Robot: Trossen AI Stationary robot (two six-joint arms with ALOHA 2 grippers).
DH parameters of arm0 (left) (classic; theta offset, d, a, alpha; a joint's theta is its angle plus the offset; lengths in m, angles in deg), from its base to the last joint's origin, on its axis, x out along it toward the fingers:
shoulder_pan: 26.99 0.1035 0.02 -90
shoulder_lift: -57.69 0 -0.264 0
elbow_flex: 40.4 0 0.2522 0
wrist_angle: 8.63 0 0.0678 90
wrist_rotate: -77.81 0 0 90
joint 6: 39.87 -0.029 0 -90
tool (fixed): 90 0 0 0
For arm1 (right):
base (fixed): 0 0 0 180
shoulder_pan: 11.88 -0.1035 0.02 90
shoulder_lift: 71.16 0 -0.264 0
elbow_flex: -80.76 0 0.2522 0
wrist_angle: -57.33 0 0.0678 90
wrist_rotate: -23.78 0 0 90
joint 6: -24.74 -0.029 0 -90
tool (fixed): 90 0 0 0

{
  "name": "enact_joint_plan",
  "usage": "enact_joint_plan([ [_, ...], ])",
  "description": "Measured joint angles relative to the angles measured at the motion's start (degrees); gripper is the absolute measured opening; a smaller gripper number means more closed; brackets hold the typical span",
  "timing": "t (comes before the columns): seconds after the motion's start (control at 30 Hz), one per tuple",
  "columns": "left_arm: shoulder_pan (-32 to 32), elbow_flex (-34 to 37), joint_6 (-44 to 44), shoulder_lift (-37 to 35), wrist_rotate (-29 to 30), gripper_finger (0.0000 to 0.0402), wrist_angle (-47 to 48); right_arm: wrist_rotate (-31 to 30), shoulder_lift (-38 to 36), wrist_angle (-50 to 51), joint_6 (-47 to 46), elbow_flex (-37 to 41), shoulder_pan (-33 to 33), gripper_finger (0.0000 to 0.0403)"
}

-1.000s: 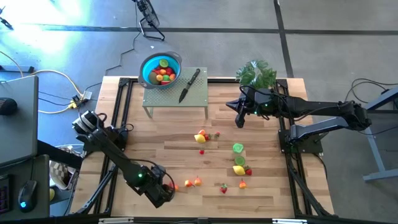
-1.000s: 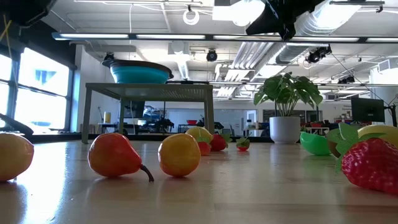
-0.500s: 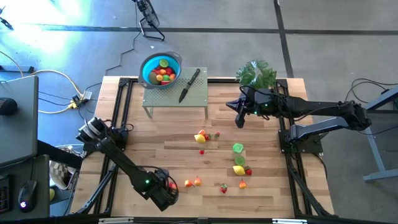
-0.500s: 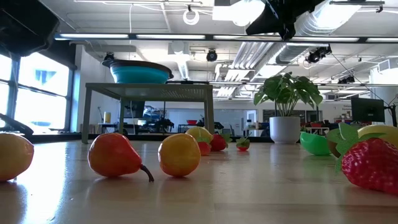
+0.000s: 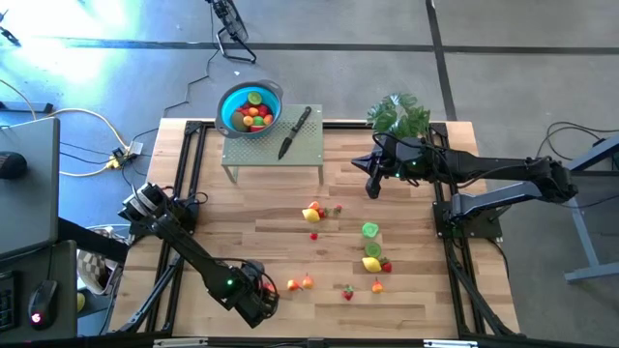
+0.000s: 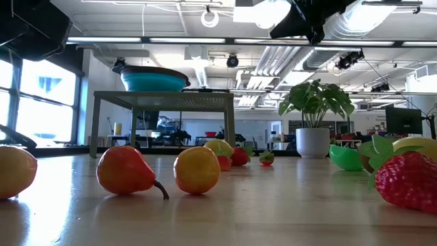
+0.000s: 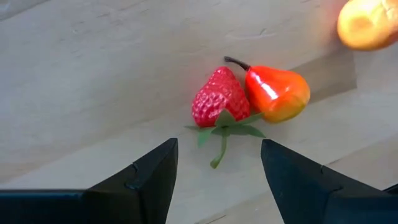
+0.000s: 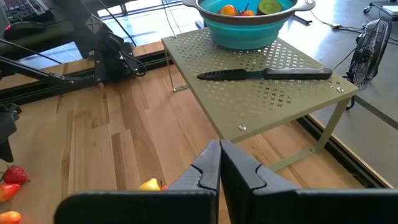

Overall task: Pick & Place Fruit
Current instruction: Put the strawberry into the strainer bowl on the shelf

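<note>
The left gripper (image 7: 214, 180) hovers with jaws open just short of a strawberry (image 7: 216, 99) that touches a red-orange pear (image 7: 278, 93) at the bench's (image 5: 290, 242) seven o'clock. Best to centre on the strawberry alone, descend straight, then close. The right gripper (image 8: 219, 163) waits, jaws closed, near two o'clock.
</note>
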Motion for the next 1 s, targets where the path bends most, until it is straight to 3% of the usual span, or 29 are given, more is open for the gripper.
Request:
enact_joint_plan([
  [0.8,0.0,0.0,-1.4,0.9,-0.5,0.0224,0.1,0.0,0.0,0.0,0.0,0.0,0.0,0.0002],
  [1.0,0.0,0.0,-1.4,1.5,-1.2,0.0176,-0.6,0.0,0.0,0.0,0.0,0.0,0.0,0.0002],
])
